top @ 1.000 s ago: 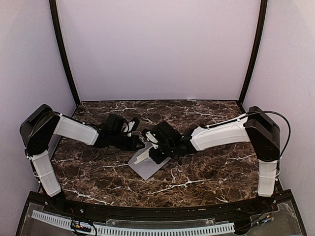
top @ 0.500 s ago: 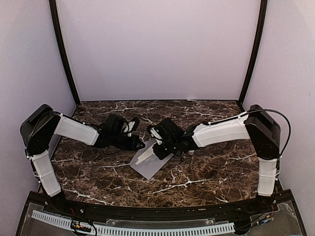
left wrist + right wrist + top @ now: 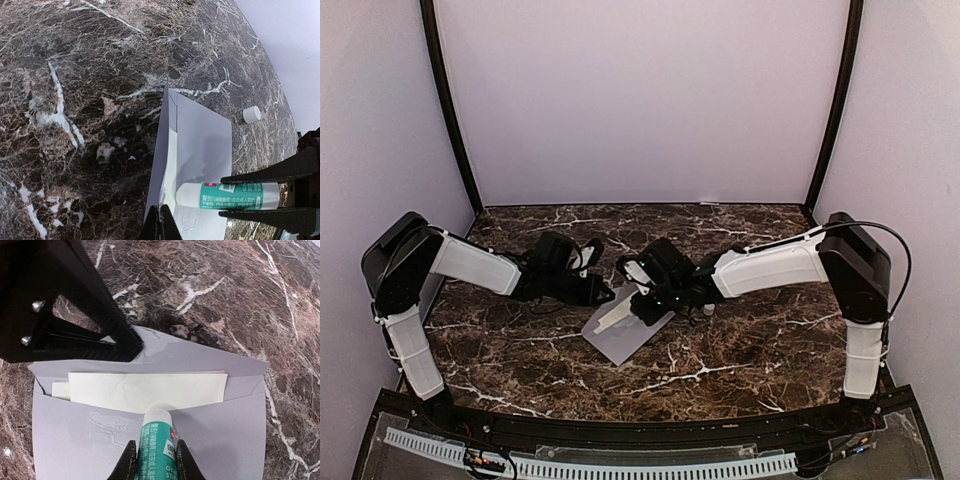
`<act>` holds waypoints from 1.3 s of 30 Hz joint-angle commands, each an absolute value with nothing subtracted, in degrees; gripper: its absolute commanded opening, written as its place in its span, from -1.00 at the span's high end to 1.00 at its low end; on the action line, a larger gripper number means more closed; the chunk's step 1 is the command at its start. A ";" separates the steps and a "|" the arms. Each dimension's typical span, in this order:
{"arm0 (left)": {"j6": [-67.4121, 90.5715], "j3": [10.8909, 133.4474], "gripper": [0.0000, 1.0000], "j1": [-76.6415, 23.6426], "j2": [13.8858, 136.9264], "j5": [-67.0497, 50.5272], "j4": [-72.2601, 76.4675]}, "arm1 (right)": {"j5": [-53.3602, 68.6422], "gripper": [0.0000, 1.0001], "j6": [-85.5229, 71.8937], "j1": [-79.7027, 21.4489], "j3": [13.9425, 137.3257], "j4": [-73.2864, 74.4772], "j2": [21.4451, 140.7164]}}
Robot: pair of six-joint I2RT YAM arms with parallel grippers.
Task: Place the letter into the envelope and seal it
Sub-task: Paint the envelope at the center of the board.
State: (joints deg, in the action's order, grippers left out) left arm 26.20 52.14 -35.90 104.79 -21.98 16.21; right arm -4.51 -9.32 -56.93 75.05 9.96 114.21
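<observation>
Left arm reaches in from the left over the dark marble table [image 3: 750, 360]. Left gripper [image 3: 598, 294] sits at the far left corner area of the envelope [image 3: 618, 342], fingers pressed together with no gap. In the left wrist view the open flap runs edge-on straight into the closed tips, so it looks pinched there, though a plain press on the paper can't be ruled out from this angle.

Envelope is pale grey-lavender, lying flat near the table centre, just in front of both grippers, turned at a diagonal, mouth open toward the left gripper. Cream letter [image 3: 145, 390] is tucked in the pocket, its top strip showing above the pocket edge. Wrinkled patch on the envelope face just below the letter.

Glue stick [image 3: 159, 442], white tip and green label, lies low over the envelope face, tip at the lower edge of the exposed letter. Right gripper [image 3: 155, 446] is clamped on its barrel, one finger on each side.

Small white cap [image 3: 251, 114] stands on the marble just beyond the envelope's far edge, apart from it. Right arm stretches in from the right
</observation>
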 commanded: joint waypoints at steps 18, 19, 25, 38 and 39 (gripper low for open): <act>26.24 52.71 1.00 -36.20 105.56 -21.63 14.15 | -0.43 1.00 -8.12 -60.96 75.75 14.84 115.54; 26.22 52.73 1.00 -36.21 105.56 -21.67 14.11 | -1.81 1.00 -8.55 -60.77 75.72 15.14 115.48; 25.94 52.65 1.00 -36.21 105.52 -22.02 14.43 | -5.55 1.00 -11.34 -58.69 75.41 16.46 115.40; 25.58 52.59 1.00 -36.17 105.55 -21.98 14.55 | -9.21 1.00 -13.68 -54.57 74.80 18.56 116.12; 25.58 52.57 1.00 -36.19 105.55 -21.93 14.51 | -9.30 1.00 -13.66 -54.44 74.84 18.66 116.04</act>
State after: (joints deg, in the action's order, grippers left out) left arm 26.15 52.16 -35.90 104.92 -21.96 16.21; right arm -5.96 -12.62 -55.90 75.44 12.91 114.21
